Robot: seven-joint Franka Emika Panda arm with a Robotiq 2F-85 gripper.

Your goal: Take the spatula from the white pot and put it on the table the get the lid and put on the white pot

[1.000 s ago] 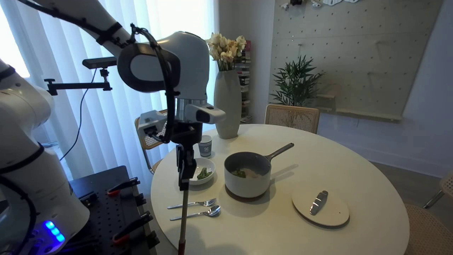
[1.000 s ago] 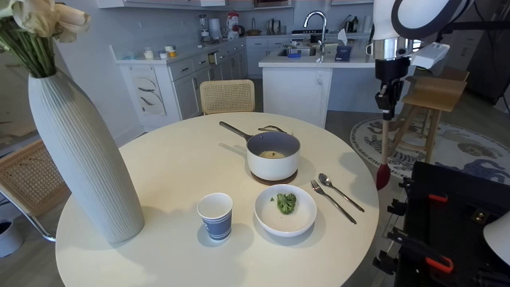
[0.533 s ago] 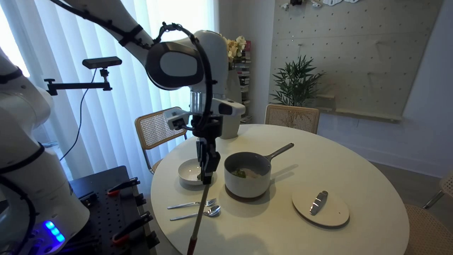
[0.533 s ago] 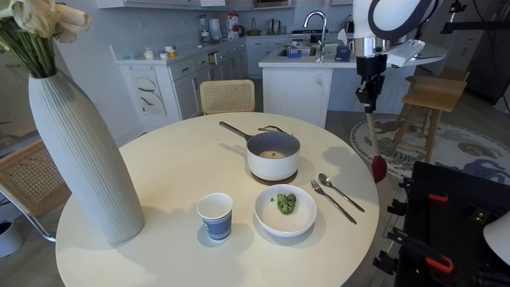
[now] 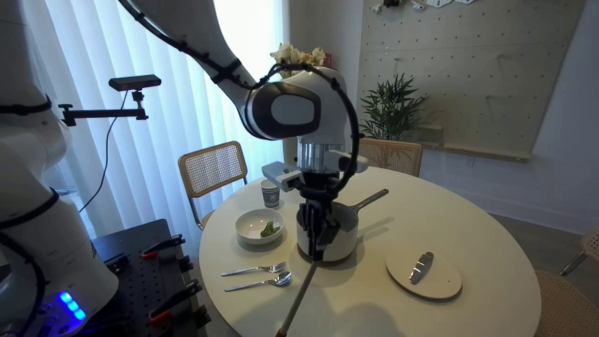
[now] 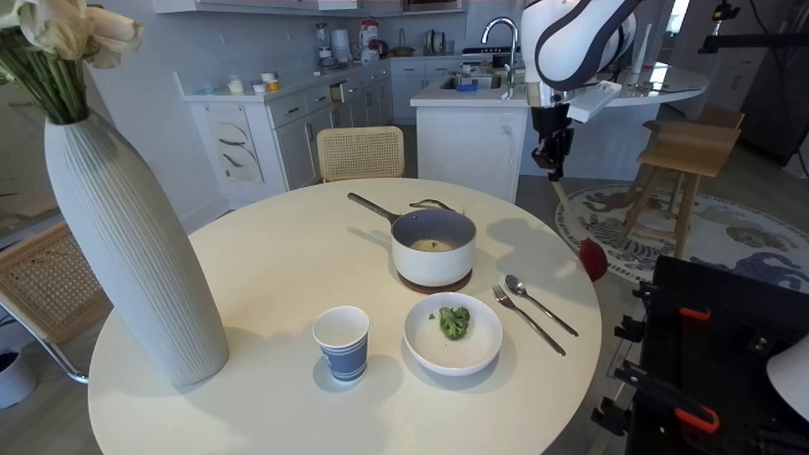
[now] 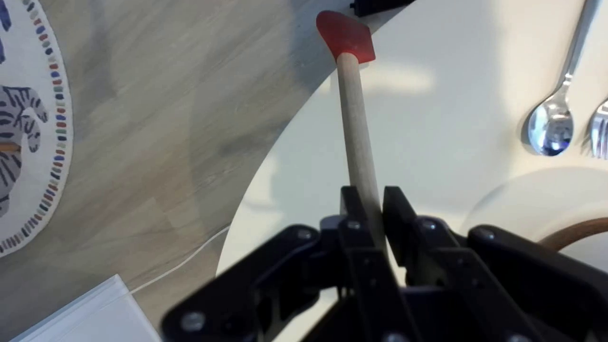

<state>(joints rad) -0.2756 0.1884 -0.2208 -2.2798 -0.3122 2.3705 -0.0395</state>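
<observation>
One black gripper [image 7: 371, 194] hung above the tabletop [image 6: 284, 265] near its edge, its jaws pinching the wooden handle of the spatula [image 7: 356, 118]. The handle slanted downward, and in the wrist view its red head overlapped the tabletop's edge; whether the two touched could not be told. Nearby, the white pot [image 6: 433, 262] stood upright on a brown wooden disc [image 6: 436, 290], pale food [image 6: 431, 245] showing inside. Close to it lay a spoon [image 6: 545, 308] and a fork [image 6: 535, 325] side by side, then a white bowl [image 6: 436, 357] holding broccoli [image 6: 454, 322], and a blue-and-white cup [image 6: 346, 360]. In an exterior view, the lid [image 5: 440, 283] lay to the pot's right, knob up, apart from it. Farther off rose a tall ribbed vase [image 6: 133, 253] with pale flowers [image 6: 76, 31].
</observation>
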